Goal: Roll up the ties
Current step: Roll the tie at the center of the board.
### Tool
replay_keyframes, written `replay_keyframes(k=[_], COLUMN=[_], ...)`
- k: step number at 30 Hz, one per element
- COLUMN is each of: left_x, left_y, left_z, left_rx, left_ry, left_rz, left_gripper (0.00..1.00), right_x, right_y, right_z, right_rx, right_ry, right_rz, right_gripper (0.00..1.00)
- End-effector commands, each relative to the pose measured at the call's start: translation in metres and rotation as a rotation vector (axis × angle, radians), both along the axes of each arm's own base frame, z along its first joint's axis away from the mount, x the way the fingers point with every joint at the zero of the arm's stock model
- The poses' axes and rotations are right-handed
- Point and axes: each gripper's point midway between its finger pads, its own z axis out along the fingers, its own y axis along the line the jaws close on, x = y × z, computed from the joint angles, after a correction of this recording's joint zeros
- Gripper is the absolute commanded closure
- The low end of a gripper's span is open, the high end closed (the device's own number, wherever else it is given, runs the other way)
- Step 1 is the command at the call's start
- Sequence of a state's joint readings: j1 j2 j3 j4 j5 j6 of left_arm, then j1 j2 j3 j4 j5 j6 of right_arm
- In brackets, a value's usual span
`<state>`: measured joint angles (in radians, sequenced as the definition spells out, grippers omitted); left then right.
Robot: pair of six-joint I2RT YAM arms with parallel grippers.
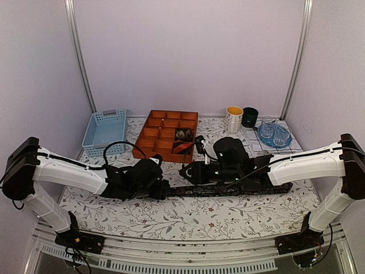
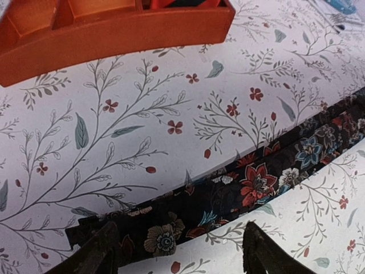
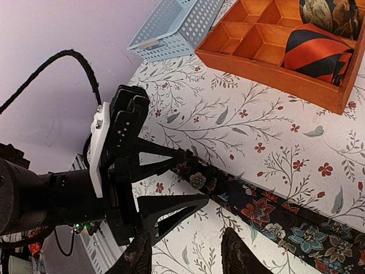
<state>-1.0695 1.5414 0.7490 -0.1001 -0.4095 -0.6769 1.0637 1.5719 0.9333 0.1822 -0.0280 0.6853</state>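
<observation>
A dark floral tie [image 1: 239, 188] lies flat as a long strip across the table's middle; it also shows in the left wrist view [image 2: 256, 180] and the right wrist view [image 3: 274, 220]. My left gripper [image 1: 165, 188] is open, its fingers [image 2: 97, 251] straddling the tie's left end low on the cloth; it also shows in the right wrist view [image 3: 197, 177]. My right gripper [image 1: 185, 172] is open and empty, its fingertips [image 3: 239, 254] well above the table beside that end. A red-and-black tie coil [image 3: 316, 51] and a dark floral coil [image 3: 331, 14] sit in the orange tray [image 1: 149, 149].
A light blue basket [image 1: 105, 130] stands at the back left. A white-and-yellow mug [image 1: 234, 119], a dark mug [image 1: 250, 117] and a blue glass dish [image 1: 274, 134] stand at the back right. The tray's front wall [image 2: 114, 40] is close behind the left gripper.
</observation>
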Motion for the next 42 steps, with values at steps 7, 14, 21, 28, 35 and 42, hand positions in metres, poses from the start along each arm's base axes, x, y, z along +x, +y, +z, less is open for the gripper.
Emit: replay_keyframes(k=[7, 14, 21, 28, 35, 42], left_x=[-0.002, 0.006, 0.008, 0.009, 0.011, 0.013], left_y=[0.027, 0.069, 0.100, 0.105, 0.095, 0.079], left_z=[0.033, 0.039, 0.032, 0.019, 0.008, -0.008], left_rx=[-0.075, -0.246, -0.498, -0.526, -0.547, -0.521], left_ry=[-0.083, -0.048, -0.013, 0.028, 0.078, 0.159], left_rz=[0.084, 0.174, 0.239, 0.255, 0.218, 0.173], left_gripper=[0.25, 0.22, 0.27, 0.27, 0.31, 0.57], right_x=[0.023, 0.042, 0.033, 0.015, 0.012, 0.011], right_y=[-0.005, 0.002, 0.060, 0.114, 0.128, 0.114], right_z=[0.008, -0.005, -0.027, -0.078, -0.121, -0.151], right_rx=[-0.035, -0.140, -0.146, -0.207, -0.259, -0.326], right_ry=[-0.025, -0.081, -0.024, 0.071, 0.182, 0.216], right_rz=[-0.117, -0.154, 0.047, 0.171, 0.191, 0.160], right_gripper=[0.59, 0.60, 0.66, 0.83, 1.00, 1.00])
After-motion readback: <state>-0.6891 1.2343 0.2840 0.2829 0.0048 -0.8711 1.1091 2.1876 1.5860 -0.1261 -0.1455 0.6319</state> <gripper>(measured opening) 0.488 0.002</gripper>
